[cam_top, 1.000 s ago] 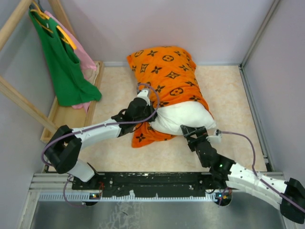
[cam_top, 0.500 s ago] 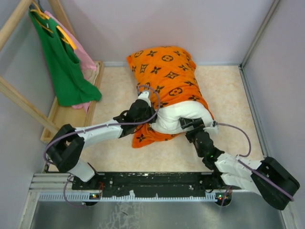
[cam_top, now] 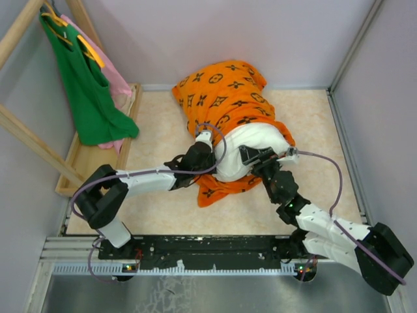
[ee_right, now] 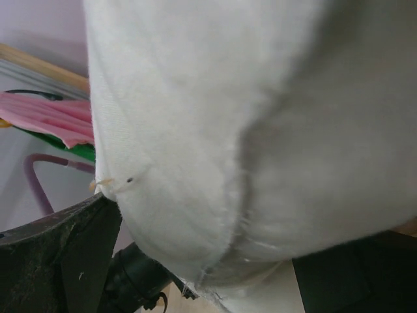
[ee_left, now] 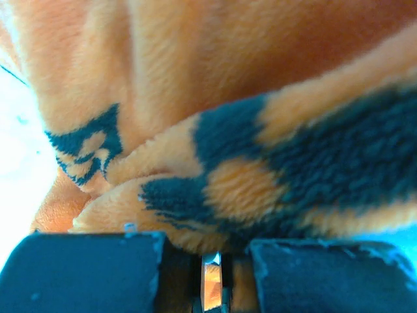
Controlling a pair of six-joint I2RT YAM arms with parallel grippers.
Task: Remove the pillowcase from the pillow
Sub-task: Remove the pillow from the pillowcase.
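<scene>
The tan table point(cam_top: 163, 195) carries a pillow mostly covered by the orange pillowcase point(cam_top: 225, 91) with its black flower and star print. The pillowcase lies in the middle of the table toward the far wall, bunched up over the far end. The white pillow point(cam_top: 253, 138) shows bare at its near end, just right of centre. On the left, a green tank top point(cam_top: 88, 85) and a pink garment point(cam_top: 118, 81) hang from a wooden rack point(cam_top: 26, 140).

The left arm reaches in from the near left. The left gripper point(cam_top: 206, 139) sits at the pillowcase's near left edge, its jaws narrow and pinched on a fold of the orange cloth point(ee_left: 215, 195).

The right arm comes in from the near right. The right gripper point(cam_top: 257, 156) stands wide, its jaws either side of the pillow's bare near end point(ee_right: 228, 130). Whether they press on it cannot be told.
</scene>
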